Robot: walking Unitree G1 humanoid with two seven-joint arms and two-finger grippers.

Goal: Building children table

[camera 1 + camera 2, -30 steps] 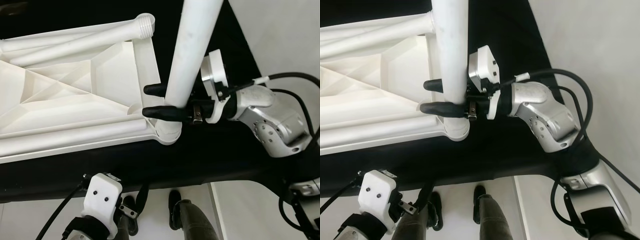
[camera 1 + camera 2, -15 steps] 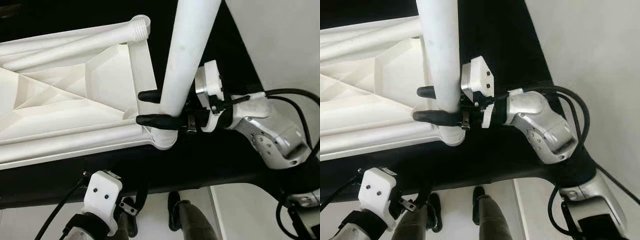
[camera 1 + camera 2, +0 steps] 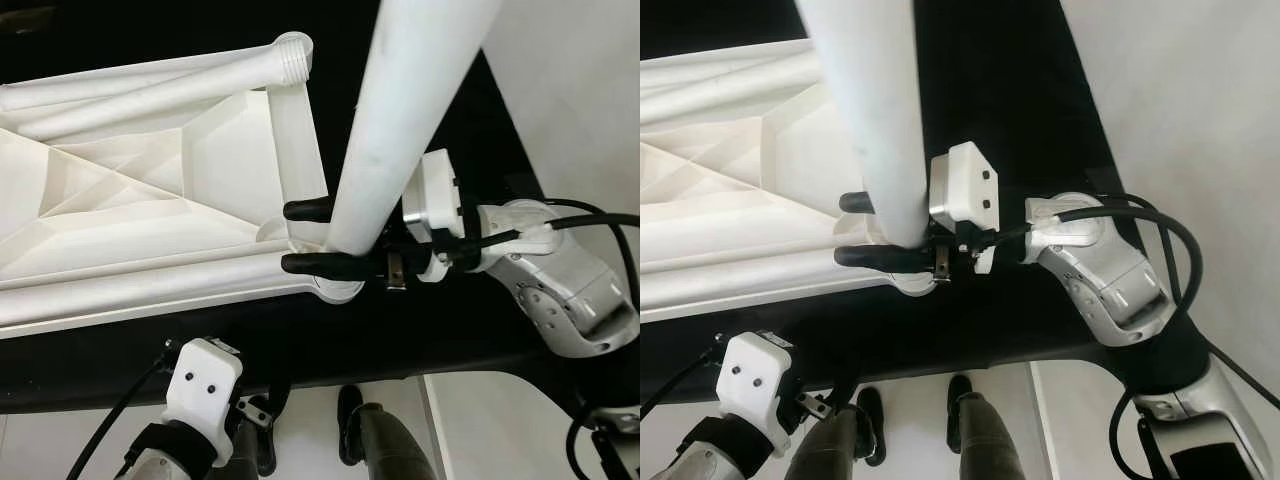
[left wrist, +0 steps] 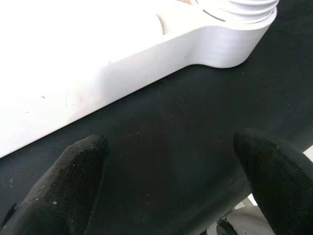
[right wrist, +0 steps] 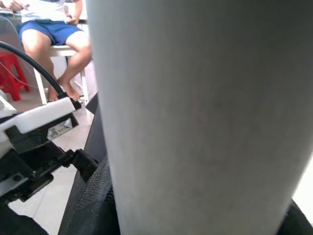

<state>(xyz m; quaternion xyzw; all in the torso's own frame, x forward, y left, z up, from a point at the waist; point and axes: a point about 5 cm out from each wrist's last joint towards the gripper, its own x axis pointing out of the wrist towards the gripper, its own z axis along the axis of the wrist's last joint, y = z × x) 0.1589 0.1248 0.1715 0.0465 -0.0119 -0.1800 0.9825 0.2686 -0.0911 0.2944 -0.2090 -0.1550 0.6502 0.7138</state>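
Left eye view: smooth white table leg [image 3: 400, 130], upright.

head views downward; wrist views close-up

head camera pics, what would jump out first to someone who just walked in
A thick white table leg stands upright in the middle, its lower end at the corner socket of the upside-down white tabletop, which lies on a black surface. The right gripper is clamped around that leg near its base. The left gripper hangs open by the black surface's near edge.
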